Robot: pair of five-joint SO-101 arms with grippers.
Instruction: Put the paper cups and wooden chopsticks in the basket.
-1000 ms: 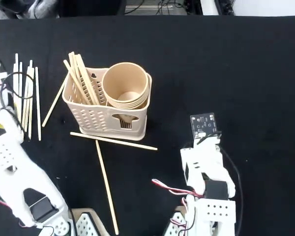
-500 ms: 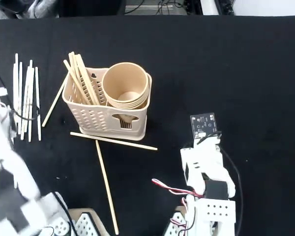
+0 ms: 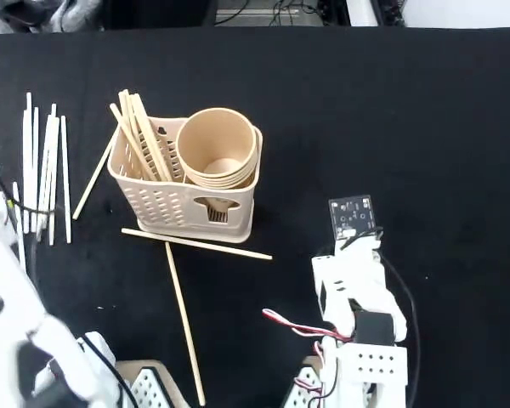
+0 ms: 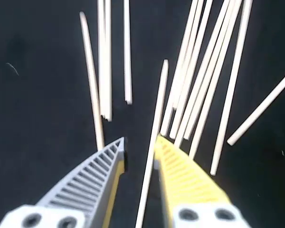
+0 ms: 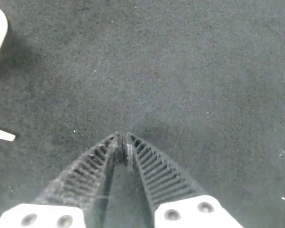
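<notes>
The beige basket (image 3: 183, 204) holds stacked paper cups (image 3: 217, 146) and several wooden chopsticks (image 3: 140, 132) leaning in its left half. More loose chopsticks (image 3: 47, 161) lie in a row on the black table at the far left. My left gripper (image 4: 139, 139) is open over the near ends of that row (image 4: 199, 95), and one chopstick (image 4: 154, 142) runs lengthwise between its fingers with a gap on each side. My right gripper (image 5: 121, 137) is shut on nothing above bare table, on the right arm (image 3: 357, 289) folded near the front edge.
Two chopsticks lie in front of the basket, one crosswise (image 3: 195, 244) and one pointing at the front edge (image 3: 185, 323). Another leans against the basket's left side (image 3: 93, 183). The left arm (image 3: 8, 314) stands at the left edge. The right half of the table is bare black cloth (image 3: 425, 127).
The left arm has risen and is still over the row of chopsticks. The right arm, basket and cups have not moved.
</notes>
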